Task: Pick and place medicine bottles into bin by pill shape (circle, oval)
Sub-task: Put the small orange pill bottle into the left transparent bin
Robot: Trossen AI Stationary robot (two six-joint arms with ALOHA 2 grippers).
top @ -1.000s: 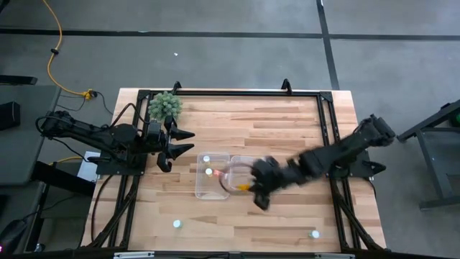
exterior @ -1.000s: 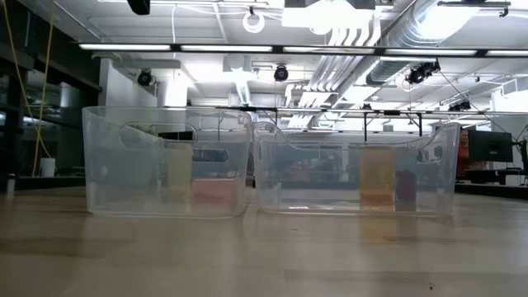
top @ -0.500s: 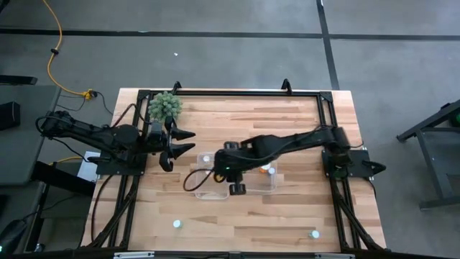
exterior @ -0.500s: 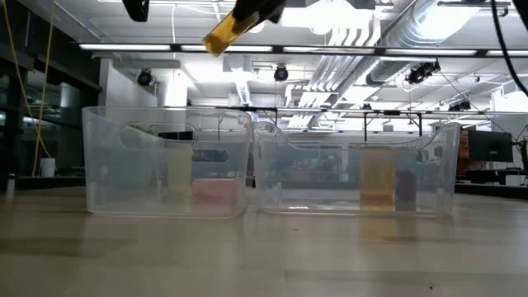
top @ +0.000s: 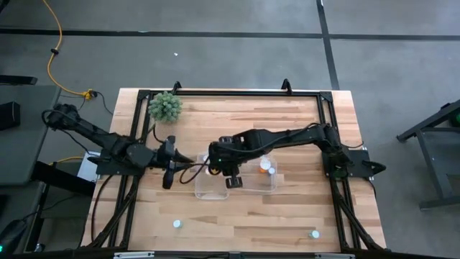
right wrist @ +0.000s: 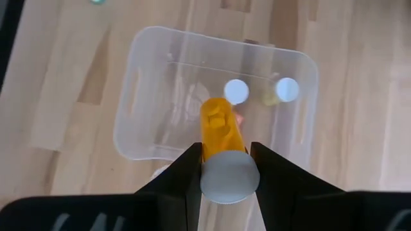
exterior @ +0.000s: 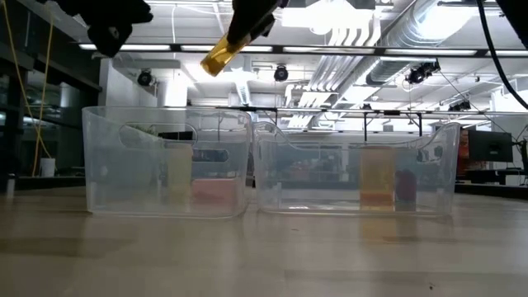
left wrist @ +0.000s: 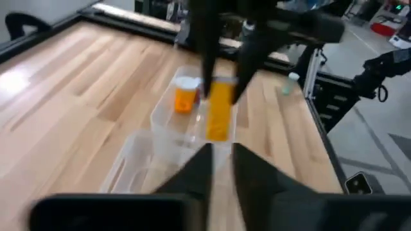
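My right gripper point(top: 228, 173) hangs over the left of two clear bins point(top: 210, 188), shut on an orange medicine bottle point(right wrist: 221, 128) with a white cap. In the low view the bottle point(exterior: 219, 54) tilts high above the left bin point(exterior: 165, 161). Two white-capped bottles point(right wrist: 236, 91) stand in that bin. The right bin point(top: 267, 185) also holds bottles point(top: 263, 165). My left gripper point(left wrist: 219, 163) point(top: 169, 167) waits just left of the bins, pointing at them, with its fingers nearly together and nothing between them. My right gripper pinches the orange bottle between its two fingers at its cap end point(right wrist: 225, 157), with the white cap point(right wrist: 230, 176) toward the wrist. The fingers come slanting down from above. The bottle is lifted clear, and its body tilts down beyond the fingertips over the left bin.
A fuzzy green plant ball point(top: 165, 106) sits at the far left corner. Two loose bottles stand near the front edge, one at the left point(top: 176, 224) and one at the right point(top: 314, 234). A black frame point(top: 237, 93) runs along the table's edges.
My right gripper has swung toward the table's left with the orange bottle, from beside the right bin to over the left bin, rolling as it went. My left gripper has moved toward the near edge and dipped, and its fingers have come together.
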